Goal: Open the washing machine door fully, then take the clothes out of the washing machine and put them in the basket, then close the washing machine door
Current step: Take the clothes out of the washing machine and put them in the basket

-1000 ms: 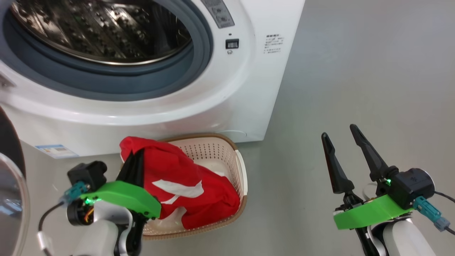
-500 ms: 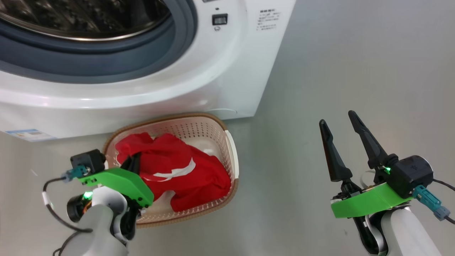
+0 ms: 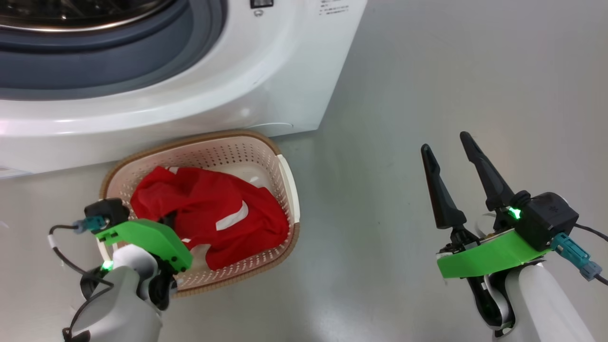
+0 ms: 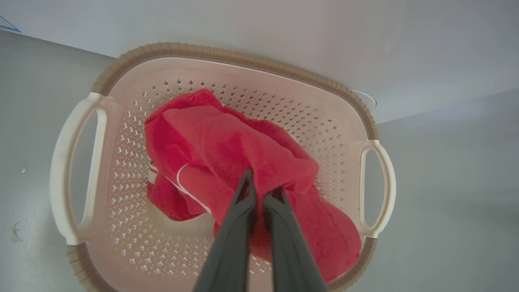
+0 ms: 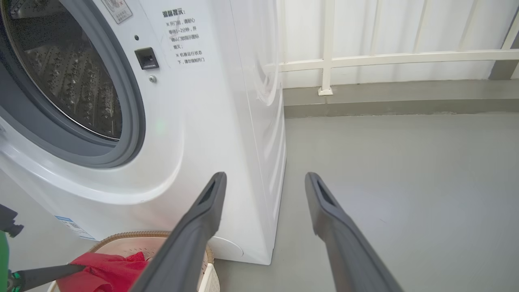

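The red clothes [image 3: 204,213] with white trim lie in the cream perforated basket [image 3: 199,142], which stands on the floor against the washing machine [image 3: 228,80]. My left gripper [image 4: 261,184] reaches down into the basket, shut on a fold of the clothes [image 4: 227,150]. In the head view its fingers [image 3: 167,219] are mostly hidden under the green mount. My right gripper [image 3: 442,142] hovers open over bare floor to the basket's right, holding nothing. In the right wrist view it [image 5: 265,176] points past the machine's front corner. The washing machine door is out of view.
The machine's opening shows the grey gasket [image 5: 129,121] and the steel drum [image 5: 69,73]. Grey floor [image 3: 427,71] stretches to the right of the machine. A white railing [image 5: 385,59] and a low kerb close off the far side.
The head camera has tilted down, so the machine slid up the picture. My left gripper has lowered the red clothes from above the basket's rim down into it. The right gripper stays open.
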Controlling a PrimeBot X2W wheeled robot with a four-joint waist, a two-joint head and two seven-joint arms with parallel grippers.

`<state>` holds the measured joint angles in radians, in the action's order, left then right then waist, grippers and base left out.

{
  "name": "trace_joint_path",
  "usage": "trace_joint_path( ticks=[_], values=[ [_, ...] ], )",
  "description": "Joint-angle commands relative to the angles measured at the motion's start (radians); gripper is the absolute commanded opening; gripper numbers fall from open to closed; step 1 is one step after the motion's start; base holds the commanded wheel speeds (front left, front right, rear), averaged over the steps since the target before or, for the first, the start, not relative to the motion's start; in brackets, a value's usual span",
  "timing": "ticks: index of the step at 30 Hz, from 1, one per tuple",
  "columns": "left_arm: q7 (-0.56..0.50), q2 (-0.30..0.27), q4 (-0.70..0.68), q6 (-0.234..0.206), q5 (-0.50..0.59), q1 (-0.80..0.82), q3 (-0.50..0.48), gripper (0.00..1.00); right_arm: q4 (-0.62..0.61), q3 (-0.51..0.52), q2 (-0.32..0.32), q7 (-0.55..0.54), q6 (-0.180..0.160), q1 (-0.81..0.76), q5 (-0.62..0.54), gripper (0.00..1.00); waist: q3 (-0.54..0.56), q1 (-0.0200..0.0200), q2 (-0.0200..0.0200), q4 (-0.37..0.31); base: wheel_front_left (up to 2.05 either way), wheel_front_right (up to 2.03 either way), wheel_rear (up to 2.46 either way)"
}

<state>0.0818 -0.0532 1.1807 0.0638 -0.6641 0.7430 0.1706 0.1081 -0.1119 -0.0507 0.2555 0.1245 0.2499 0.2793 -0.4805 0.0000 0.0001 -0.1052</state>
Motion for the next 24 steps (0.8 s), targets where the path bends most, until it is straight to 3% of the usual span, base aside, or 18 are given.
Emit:
trace_joint_path(
  ticks=[1,12,13,14,16,17,18,24],
  values=[
    [0.002,-0.029,0.006,0.012,-0.017,0.007,-0.028,0.0,-0.018,-0.028,0.001,0.006,0.006,0.007,0.01,1.0,-0.013,0.0,-0.0001,-0.013,0.0,0.0,0.0],
    [-0.034,-0.023,0.086,0.054,-0.055,0.028,-0.024,0.0,-0.005,-0.038,0.001,0.006,0.006,0.022,0.019,1.0,-0.049,0.0,-0.0001,-0.038,0.0,0.0,0.0],
    [-0.032,-0.022,0.089,0.054,-0.052,0.031,-0.02,0.13,-0.004,-0.039,0.001,0.006,0.006,0.023,0.019,1.0,-0.051,0.0,-0.0001,-0.038,0.0,0.0,0.0],
    [-0.025,-0.022,0.091,0.055,-0.051,0.033,-0.018,0.38,-0.004,-0.04,0.001,0.006,0.006,0.024,0.019,1.0,-0.052,0.0,-0.0001,-0.039,0.0,0.0,0.0],
    [-0.018,-0.022,0.094,0.056,-0.047,0.036,-0.011,0.48,-0.001,-0.04,0.001,0.006,0.006,0.025,0.018,1.0,-0.051,0.0,-0.0001,-0.037,0.0,0.0,0.0],
    [-0.016,-0.022,0.095,0.057,-0.048,0.037,-0.01,0.67,0.001,-0.039,0.001,0.006,0.006,0.025,0.018,1.0,-0.048,0.0,-0.0001,-0.036,0.0,0.0,0.0],
    [-0.014,-0.021,0.096,0.058,-0.051,0.036,-0.01,1.0,0.003,-0.038,0.001,0.006,0.006,0.025,0.018,1.0,-0.043,0.0,-0.0001,-0.034,0.0,0.0,0.0],
    [0.031,-0.021,0.102,0.06,-0.044,0.017,0.005,1.0,0.012,-0.042,0.001,0.006,0.006,0.022,0.03,1.0,0.006,0.0,-0.0001,-0.021,0.0,0.0,0.0]
  ],
)
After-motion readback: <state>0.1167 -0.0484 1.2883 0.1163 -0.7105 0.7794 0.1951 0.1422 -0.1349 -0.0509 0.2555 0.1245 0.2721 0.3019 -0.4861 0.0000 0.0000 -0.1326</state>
